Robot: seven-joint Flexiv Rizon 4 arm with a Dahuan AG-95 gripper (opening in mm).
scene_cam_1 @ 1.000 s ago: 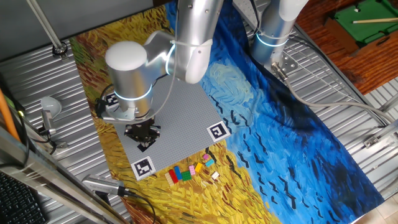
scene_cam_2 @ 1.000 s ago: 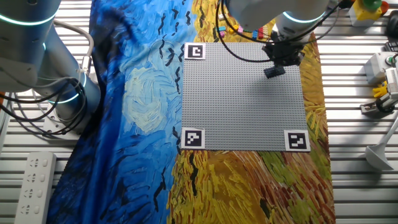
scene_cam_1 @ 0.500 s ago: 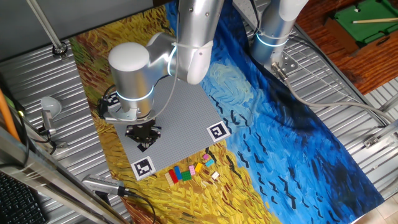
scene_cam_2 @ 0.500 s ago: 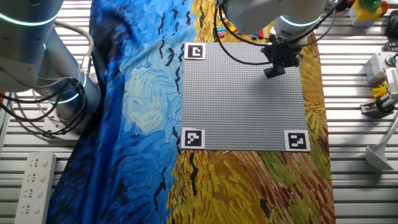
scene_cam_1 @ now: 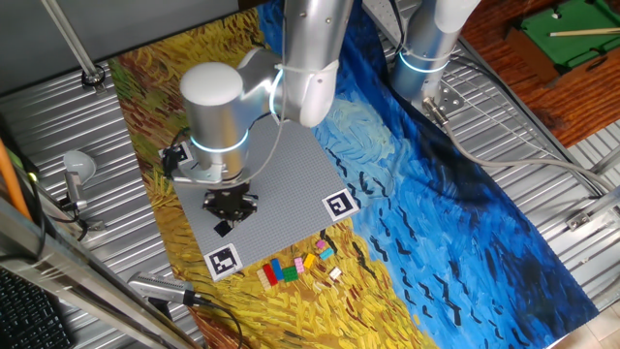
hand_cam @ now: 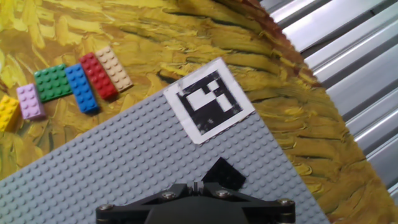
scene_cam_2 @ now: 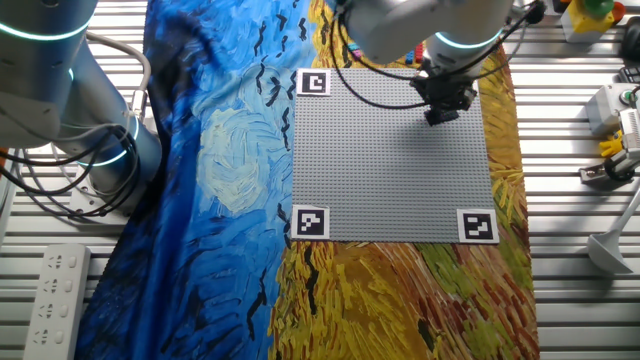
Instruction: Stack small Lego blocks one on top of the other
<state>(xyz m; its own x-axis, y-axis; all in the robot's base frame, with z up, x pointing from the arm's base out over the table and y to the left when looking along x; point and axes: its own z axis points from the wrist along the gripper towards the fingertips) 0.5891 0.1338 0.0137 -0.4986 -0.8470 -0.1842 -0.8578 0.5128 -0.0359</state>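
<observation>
A flat black brick [scene_cam_1: 222, 228] lies on the grey baseplate [scene_cam_1: 286, 170] near its front corner marker. It also shows as the black brick [scene_cam_2: 437, 116] and, in the hand view, as the black brick [hand_cam: 224, 173] just beyond my fingertips to the right. My gripper [scene_cam_1: 231, 205] hovers right over it, jaws shut with nothing visibly between them [hand_cam: 198, 186]. Off the plate, on the cloth, lie a row of loose bricks: tan [hand_cam: 114, 67], red [hand_cam: 98, 75], blue [hand_cam: 82, 88], green [hand_cam: 52, 82], pink [hand_cam: 29, 101], yellow [hand_cam: 7, 112].
Square black-and-white markers [hand_cam: 209, 99] sit at the baseplate's corners. A second arm's base [scene_cam_2: 60, 90] stands on the painted cloth at the far side. A ribbed metal table edge [hand_cam: 348, 56] runs close to the plate. A power strip [scene_cam_2: 55, 290] lies on the table.
My arm and gripper have shifted slightly along the baseplate toward the row of loose bricks. The black brick has stayed where it was on the plate.
</observation>
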